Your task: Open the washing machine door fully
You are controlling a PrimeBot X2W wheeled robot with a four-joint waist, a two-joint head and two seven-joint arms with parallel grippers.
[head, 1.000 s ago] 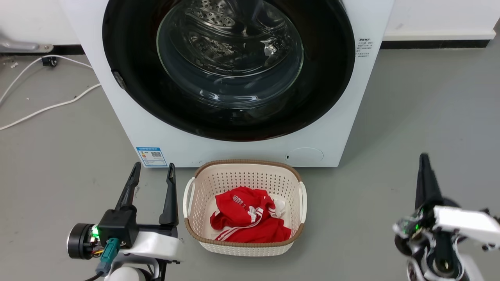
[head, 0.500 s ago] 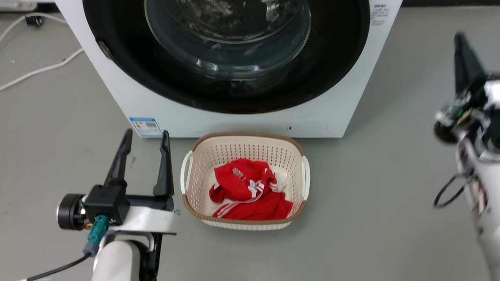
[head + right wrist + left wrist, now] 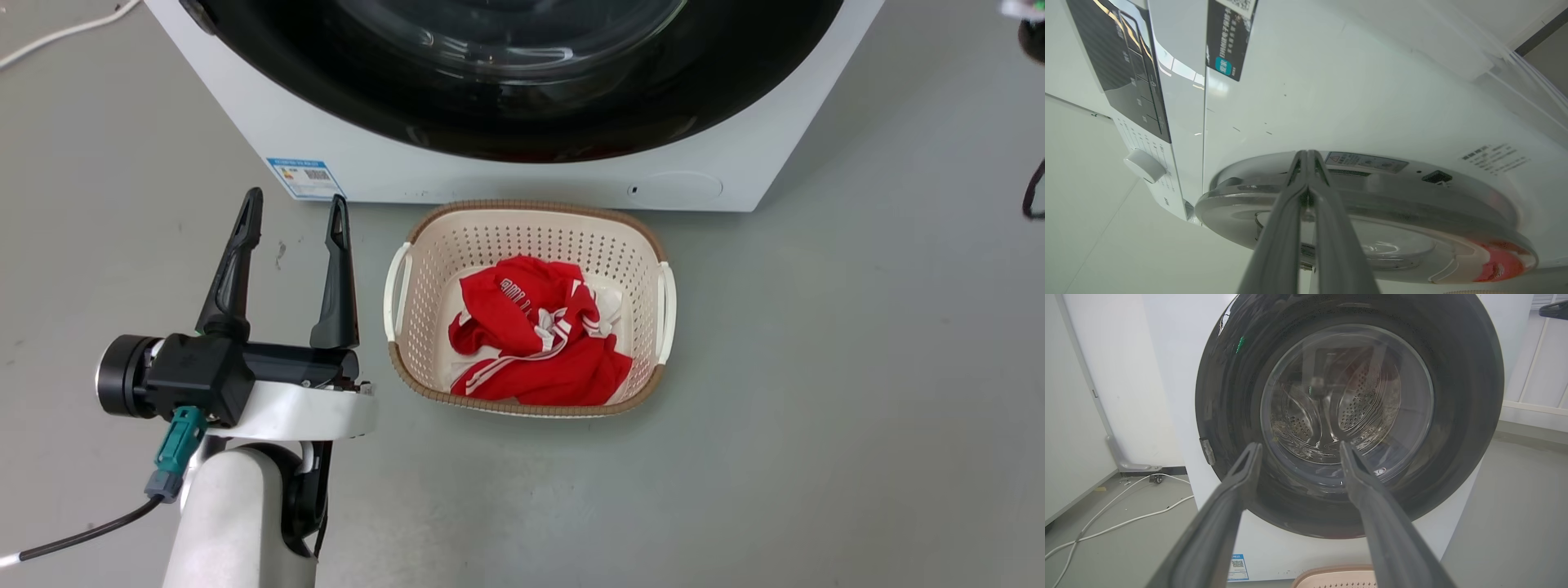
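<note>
Down dips the camera, so the machine now crowds the top of the head view, and the right arm has swung from the lower right up to the top right edge. Over on the other side, the left claw hangs spread and empty just beside the basket, aimed at the door. The right claw, fingers pressed together on nothing, points at the door's rim, seen edge-on. That door sits ajar, its rim off the machine's front. It's a big stiff disc with a heavy glass bowl, glossy and slick, though unlatched, so no pinching the face. Best bet: hook behind the rim on the robot's right, opposite the grey tab that looks like the hinge side, and pull in an arc.
</note>
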